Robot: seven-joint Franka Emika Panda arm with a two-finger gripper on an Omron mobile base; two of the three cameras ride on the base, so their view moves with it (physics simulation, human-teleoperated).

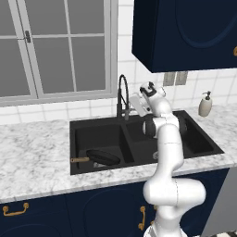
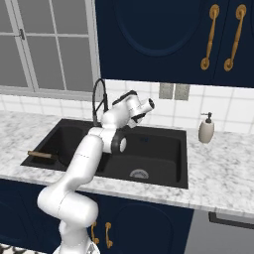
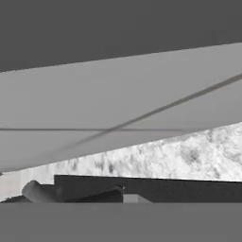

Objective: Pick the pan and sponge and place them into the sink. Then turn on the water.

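Observation:
The black sink (image 1: pixel 194 152) (image 2: pixel 181 168) is set in the marble counter. The pan (image 1: pixel 102 157) lies in its left basin, wooden handle (image 2: pixel 39 154) pointing left. My arm reaches up over the divider, and the gripper (image 1: pixel 134 104) (image 2: pixel 138 117) hovers at the back of the sink, just right of the tall black faucet (image 1: pixel 122 97) (image 2: pixel 99 101). Its jaws are too small and too hidden to read. In the hand view a grey cylinder (image 3: pixel 38 191) and a dark bar lie close below, against the sink's back rim (image 3: pixel 189 189). The sponge is hidden; the arm covers much of the right basin.
A soap dispenser (image 1: pixel 205 104) (image 2: pixel 206 128) stands on the counter right of the sink. A window (image 1: pixel 55 51) sits behind the faucet, and dark blue wall cabinets (image 1: pixel 185 32) hang above right. The tiled wall (image 3: pixel 118 104) is close in front of the hand.

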